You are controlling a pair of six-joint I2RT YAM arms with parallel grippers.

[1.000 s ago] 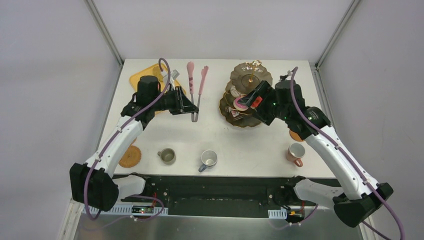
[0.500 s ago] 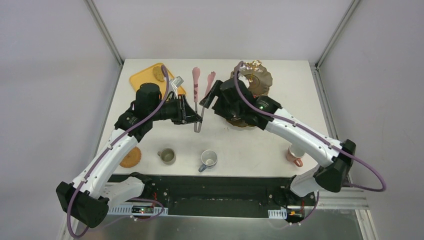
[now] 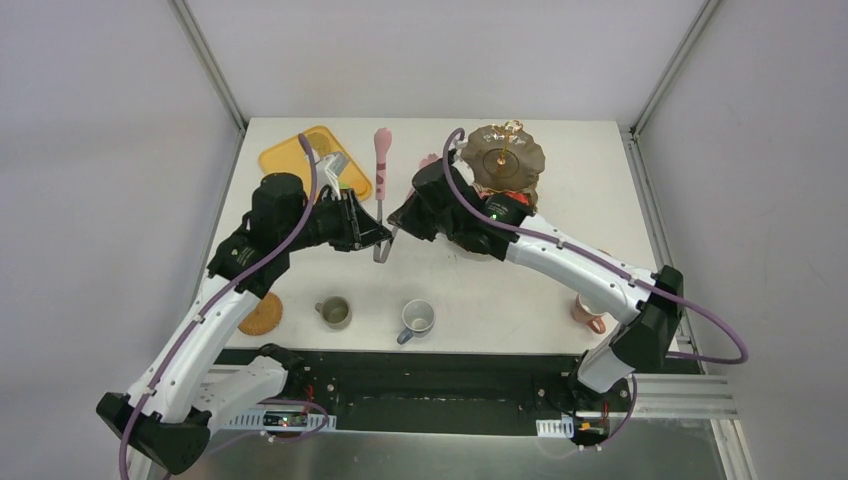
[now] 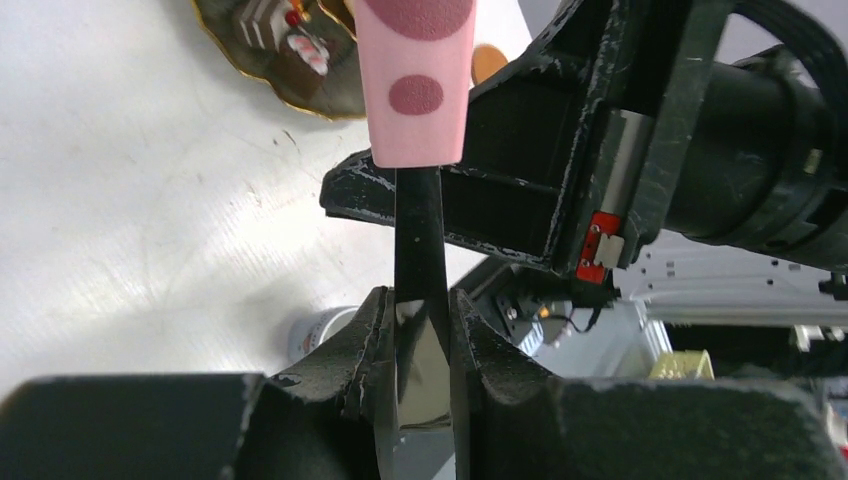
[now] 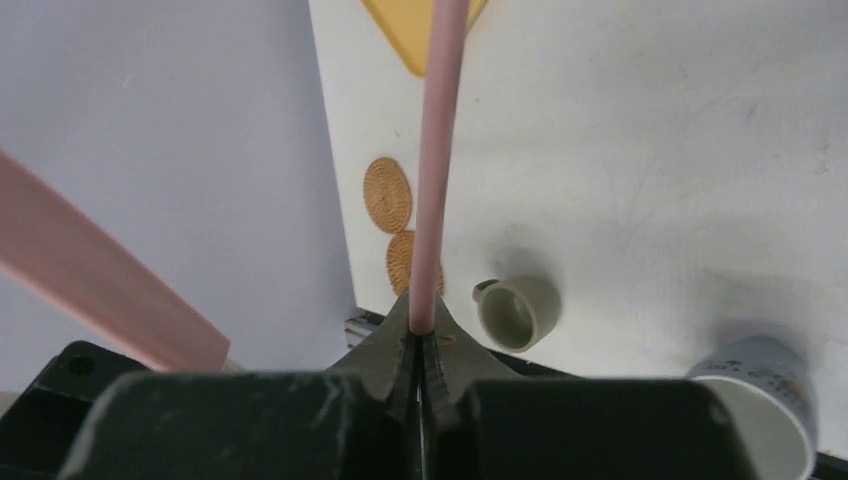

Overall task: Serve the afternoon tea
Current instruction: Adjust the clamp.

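Note:
The pink-handled tongs (image 3: 382,160) hang between both grippers above the table's middle. My left gripper (image 3: 375,238) is shut on their metal hinge end (image 4: 420,300), and the spotted pink handle (image 4: 415,80) rises in front of it. My right gripper (image 3: 402,214) is shut on the thin edge of one pink tong arm (image 5: 435,150); the other arm (image 5: 90,290) blurs past at the left. The dark gold-rimmed stand (image 3: 500,165) sits behind the right arm, small cakes (image 4: 285,35) on its lowest tier. Near the front edge stand the olive mug (image 3: 334,312) and the grey-blue mug (image 3: 417,318).
The yellow-orange tray (image 3: 295,155) lies at the back left, half behind my left arm. A brown coaster (image 3: 262,315) rests front left; the right wrist view shows two coasters (image 5: 387,195). The pink mug (image 3: 590,310) peeks out under the right forearm.
My right gripper left the stand, swung left to the tongs and shut on one arm. The left gripper, still holding the hinge end, drifted slightly toward the front left.

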